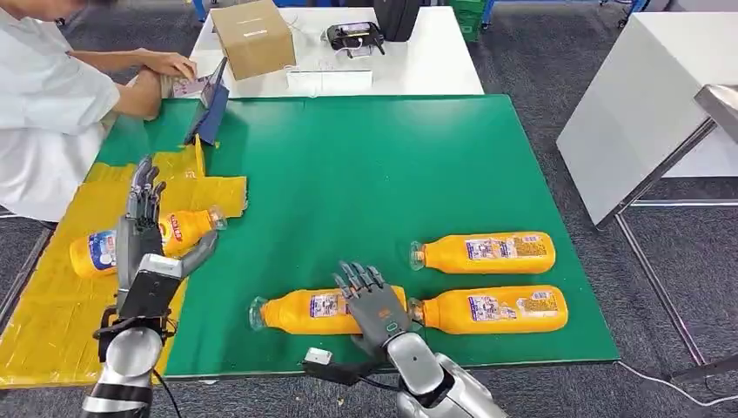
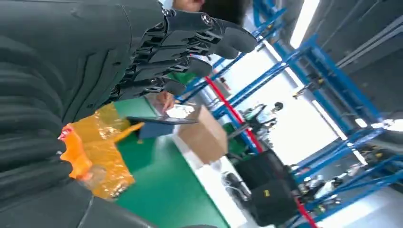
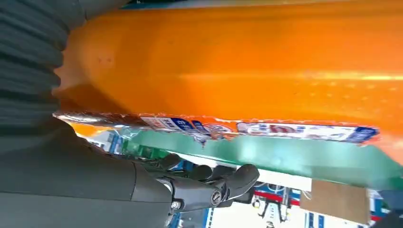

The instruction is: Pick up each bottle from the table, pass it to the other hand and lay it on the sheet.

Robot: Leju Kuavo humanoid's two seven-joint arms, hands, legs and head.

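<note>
Several orange bottles lie on their sides. One bottle (image 1: 187, 228) rests on the yellow sheet (image 1: 52, 305) at the left, and my left hand (image 1: 144, 235) hovers over its middle with fingers stretched out and thumb apart. The left wrist view shows that bottle (image 2: 76, 152) well below the left hand (image 2: 95, 61). Three more lie on the green mat (image 1: 374, 174): near-left bottle (image 1: 305, 312), near-right bottle (image 1: 496, 309) and far-right bottle (image 1: 487, 251). My right hand (image 1: 374, 305) is spread over the near-left bottle (image 3: 237, 61), fingers (image 3: 228, 183) straight, not closed around it.
A person in white (image 1: 43, 104) sits at the far left with a hand near a propped tablet (image 1: 209, 109). A cardboard box (image 1: 252, 35) and a black device (image 1: 352, 35) stand on the white table behind. Another white table (image 1: 644, 96) stands at the right.
</note>
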